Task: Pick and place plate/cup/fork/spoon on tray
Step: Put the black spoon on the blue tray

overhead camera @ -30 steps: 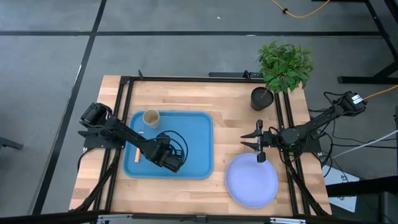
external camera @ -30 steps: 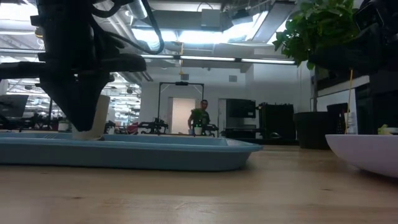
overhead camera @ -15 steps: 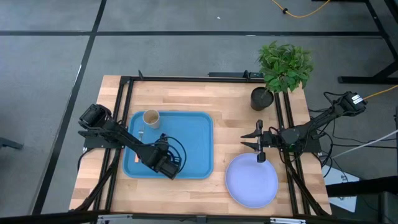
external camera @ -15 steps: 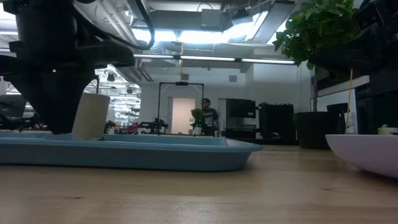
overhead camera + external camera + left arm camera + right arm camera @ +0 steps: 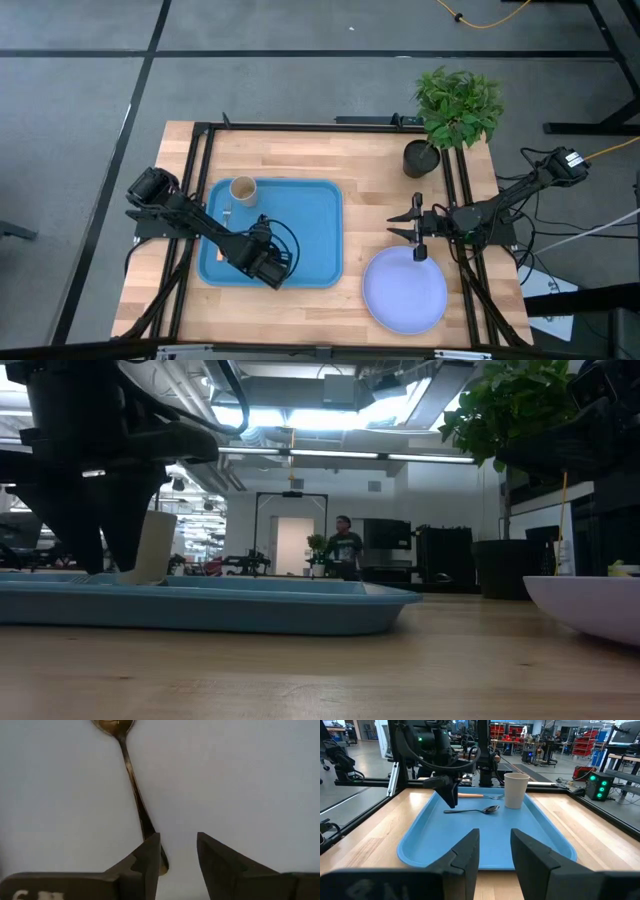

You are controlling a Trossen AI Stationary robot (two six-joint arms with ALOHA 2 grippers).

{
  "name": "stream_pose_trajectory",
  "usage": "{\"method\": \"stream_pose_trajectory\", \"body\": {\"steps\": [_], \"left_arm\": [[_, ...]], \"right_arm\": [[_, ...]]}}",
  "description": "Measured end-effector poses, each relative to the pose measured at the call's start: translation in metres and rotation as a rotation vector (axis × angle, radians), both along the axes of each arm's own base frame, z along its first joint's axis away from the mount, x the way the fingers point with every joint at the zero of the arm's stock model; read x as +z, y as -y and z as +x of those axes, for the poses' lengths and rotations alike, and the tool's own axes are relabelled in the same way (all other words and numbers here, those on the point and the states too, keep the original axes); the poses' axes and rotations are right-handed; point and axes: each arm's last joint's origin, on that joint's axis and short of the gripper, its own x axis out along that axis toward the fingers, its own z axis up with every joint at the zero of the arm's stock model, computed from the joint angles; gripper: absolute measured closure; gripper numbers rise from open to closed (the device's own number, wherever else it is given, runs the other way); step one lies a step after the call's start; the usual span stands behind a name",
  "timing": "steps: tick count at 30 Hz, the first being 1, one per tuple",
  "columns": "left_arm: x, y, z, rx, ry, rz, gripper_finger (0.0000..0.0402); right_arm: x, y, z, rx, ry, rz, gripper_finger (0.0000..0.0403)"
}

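The blue tray (image 5: pixel 312 215) lies on the table's left half. On it stand the tan cup (image 5: pixel 243 190) at its far left corner and lie the orange-handled fork (image 5: pixel 475 795) and the dark spoon (image 5: pixel 472 810). The spoon lies flat on the tray floor (image 5: pixel 250 780), bowl toward the cup. My left gripper (image 5: pixel 177 837) points down, open, over the spoon's handle end. The lavender plate (image 5: pixel 405 290) rests on the wood at the near right. My right gripper (image 5: pixel 393 227) hovers level and open past the plate's far edge. My left gripper stands with one finger (image 5: pixel 147 860) right beside the spoon's handle end (image 5: pixel 161 866), coming from above. Whether that finger touches the handle, I cannot tell. The spoon lies flat on the tray.
A potted plant (image 5: pixel 455 110) in a black pot (image 5: pixel 420 158) stands at the far right corner. Black frame rails (image 5: pixel 195 170) run along both sides of the table. Bare wood (image 5: pixel 365 200) lies between tray and plate. A person (image 5: pixel 345 550) stands far back in the room.
My left gripper has opened over the tray; in the low view its shut wedge has become two fingers standing apart. My right arm has kept still.
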Motion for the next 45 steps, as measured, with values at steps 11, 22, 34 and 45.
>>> {"method": "stream_pose_trajectory", "body": {"steps": [11,22,34,45], "left_arm": [[0.0,0.0,0.002,0.012,0.023,-0.001,0.0273],[0.0,-0.005,0.007,0.041,0.08,0.055,0.0274],[0.0,-0.023,0.012,-0.035,0.017,0.111,0.0275],[-0.004,-0.025,0.002,0.109,-0.064,0.119,0.0275]], "right_arm": [[0.0,0.0,0.0,0.0,0.0,0.0,0.0288],[0.0,0.0,0.0,0.001,0.0,0.003,0.0288],[0.0,0.0,0.0,0.0,0.001,0.003,0.0288],[0.0,0.0,0.0,0.001,0.001,0.003,0.0288]]}}
